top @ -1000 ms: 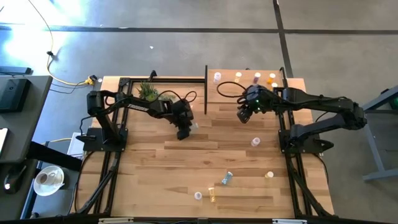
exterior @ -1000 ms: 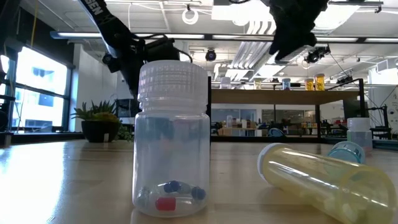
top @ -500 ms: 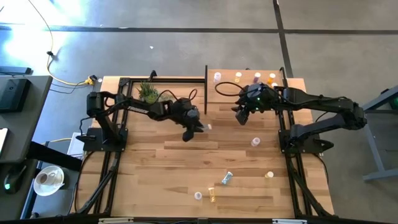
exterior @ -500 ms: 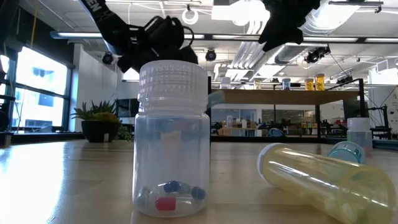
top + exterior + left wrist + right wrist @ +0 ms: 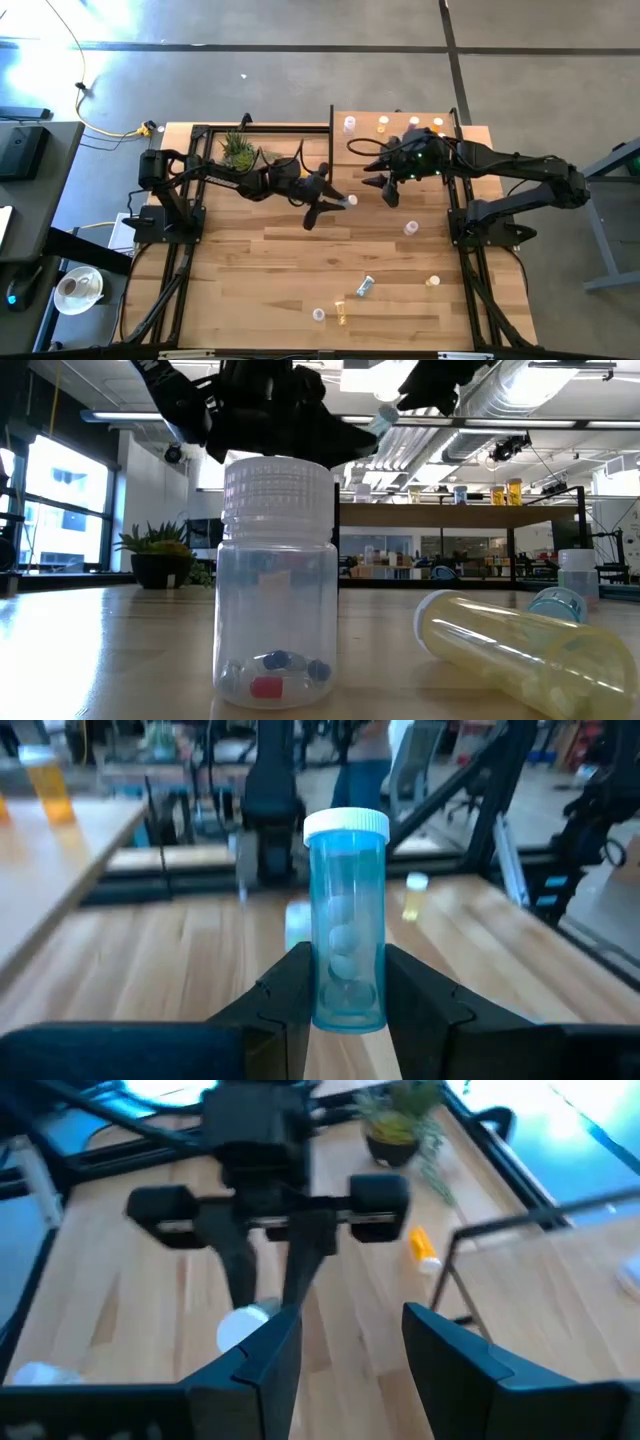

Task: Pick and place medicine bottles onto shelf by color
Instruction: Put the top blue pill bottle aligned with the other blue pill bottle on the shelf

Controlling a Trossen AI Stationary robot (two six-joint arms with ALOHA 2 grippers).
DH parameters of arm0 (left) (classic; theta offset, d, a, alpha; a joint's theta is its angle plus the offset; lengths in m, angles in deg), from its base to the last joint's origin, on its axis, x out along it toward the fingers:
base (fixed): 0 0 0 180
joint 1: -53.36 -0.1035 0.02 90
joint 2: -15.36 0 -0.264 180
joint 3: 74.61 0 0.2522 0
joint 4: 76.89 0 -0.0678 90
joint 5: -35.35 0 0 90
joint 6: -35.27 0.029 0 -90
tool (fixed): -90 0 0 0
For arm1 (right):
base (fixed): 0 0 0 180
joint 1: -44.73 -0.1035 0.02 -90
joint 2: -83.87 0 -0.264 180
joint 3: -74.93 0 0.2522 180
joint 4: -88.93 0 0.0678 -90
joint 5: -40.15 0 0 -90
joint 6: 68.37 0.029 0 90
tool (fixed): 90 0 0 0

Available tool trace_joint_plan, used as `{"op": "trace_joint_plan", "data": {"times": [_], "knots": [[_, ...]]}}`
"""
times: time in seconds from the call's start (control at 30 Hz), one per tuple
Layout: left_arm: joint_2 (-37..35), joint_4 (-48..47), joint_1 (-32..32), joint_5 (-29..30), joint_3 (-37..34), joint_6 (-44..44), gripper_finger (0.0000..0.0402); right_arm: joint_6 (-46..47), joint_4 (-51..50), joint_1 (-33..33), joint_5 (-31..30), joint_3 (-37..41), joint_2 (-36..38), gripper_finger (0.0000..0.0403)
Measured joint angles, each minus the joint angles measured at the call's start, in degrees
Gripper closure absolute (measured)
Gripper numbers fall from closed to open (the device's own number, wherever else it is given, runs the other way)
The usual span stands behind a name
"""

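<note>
The left gripper (image 5: pixel 345 982) was clamped on a pale blue bottle (image 5: pixel 346 920), white cap pointing away from the wrist, pale round pills visible inside. From overhead the left gripper (image 5: pixel 330 203) hung over the middle of the planked table (image 5: pixel 250 270), reaching toward the right gripper (image 5: pixel 385 188), and the bottle showed only as a small pale tip at its fingers. The right gripper (image 5: pixel 345 1342) held its fingers parted with nothing between them, facing the left gripper head-on.

In the low view the right gripper was mostly cut off at the top, just a dark shape, but the left one could be seen there with the pale blue bottle at its fingertips. A clear bottle (image 5: pixel 276 585) with blue and red pills stood huge in the foreground, blocking much of the scene; a yellow bottle (image 5: pixel 520 650) lay on its side beside it.

The shelf (image 5: pixel 400 135) sat at the far right of the table, with several tiny bottles along its back edge, colours hard to tell. More bottles were scattered on the near planks. A potted plant (image 5: pixel 238 148) stood at the far left. Around the table lay grey concrete floor (image 5: pixel 300 60); beyond it, ceiling lights and distant benches.
</note>
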Motion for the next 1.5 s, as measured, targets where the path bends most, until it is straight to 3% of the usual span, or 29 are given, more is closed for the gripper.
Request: {"op": "trace_joint_plan", "data": {"times": [0.33, 0.47, 1.27, 1.5], "knots": [[0.0, 4.79, -0.26, 0.58, 0.02, -0.07, 0.0305, -6.94, 5.5, -0.43, 5.42, -0.01, -0.29, 0.0237], [-0.04, 7.35, -0.26, 3.91, 0.02, -0.53, 0.0305, -7.77, 6.7, -0.43, 5.55, -0.02, -1.1, 0.0237], [-0.04, 7.58, -0.37, 9.46, 1.6, -0.86, 0.0305, -6.34, 6.54, -0.42, 4.54, -0.02, -3.8, 0.0238], [-0.04, 7.58, -0.37, 10.59, 1.6, 0.46, 0.0305, -5.27, 6.16, -0.39, 4.49, -0.02, -3.8, 0.0263]]}}
